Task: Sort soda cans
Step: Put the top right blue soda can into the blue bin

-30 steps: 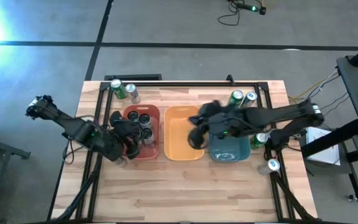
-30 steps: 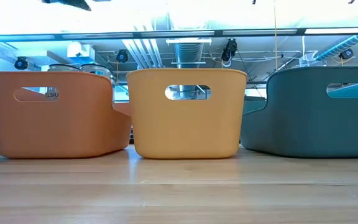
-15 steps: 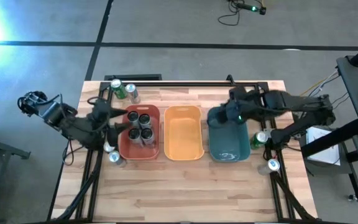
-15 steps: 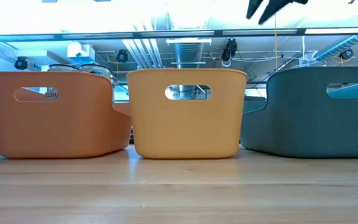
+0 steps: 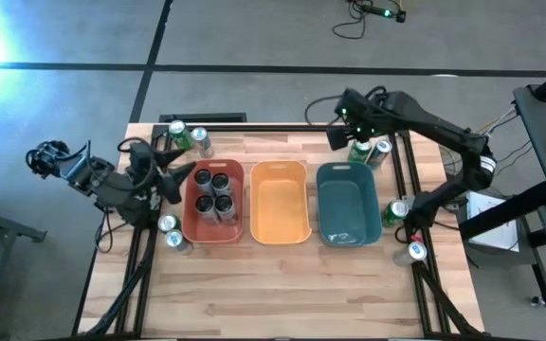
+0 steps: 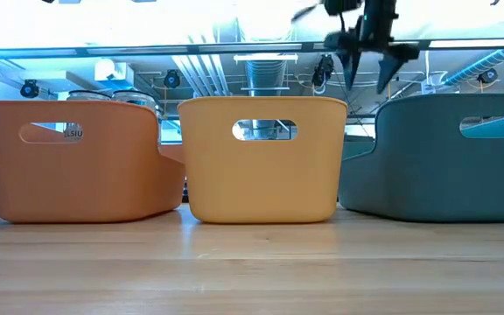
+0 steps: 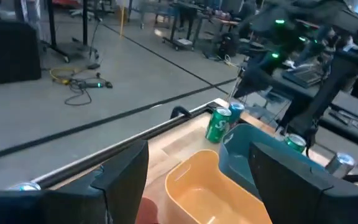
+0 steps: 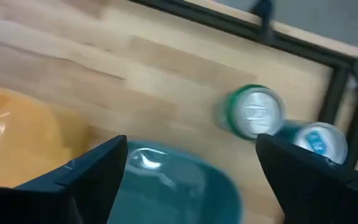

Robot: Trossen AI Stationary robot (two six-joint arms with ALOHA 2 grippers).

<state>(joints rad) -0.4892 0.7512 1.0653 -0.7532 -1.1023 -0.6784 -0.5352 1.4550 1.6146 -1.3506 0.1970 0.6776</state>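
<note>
Counter (image 5: 282, 284): carries three bins in a row. All positions below are given relative to the teal bin (image 5: 349, 204).

Orange bin (image 5: 280, 201): just beside the teal bin, toward the left arm; it looks empty. Red bin (image 5: 216, 201): beyond the orange one, holding four dark cans (image 5: 213, 190).

Right gripper (image 5: 341, 123): hovers above the counter, just past the teal bin's far end, fingers spread wide and holding nothing. Directly beyond that end stand a green can (image 8: 253, 112) and a blue can (image 8: 319, 140), upright and touching or nearly so.

Left gripper (image 5: 164, 170): well away, past the red bin, fingers wide and empty; apparently waiting.

Other cans: two at the teal bin's right-arm side, two near the red bin's outer side, two at the counter's far corner on the left arm's side.

Assessment: the step in hand appears to be picking the green can. Recommended: centre the fingers over its silver top, descend vertically, and orient the opening so neither finger strikes the blue neighbour. Grip the body, not the rim.
</note>
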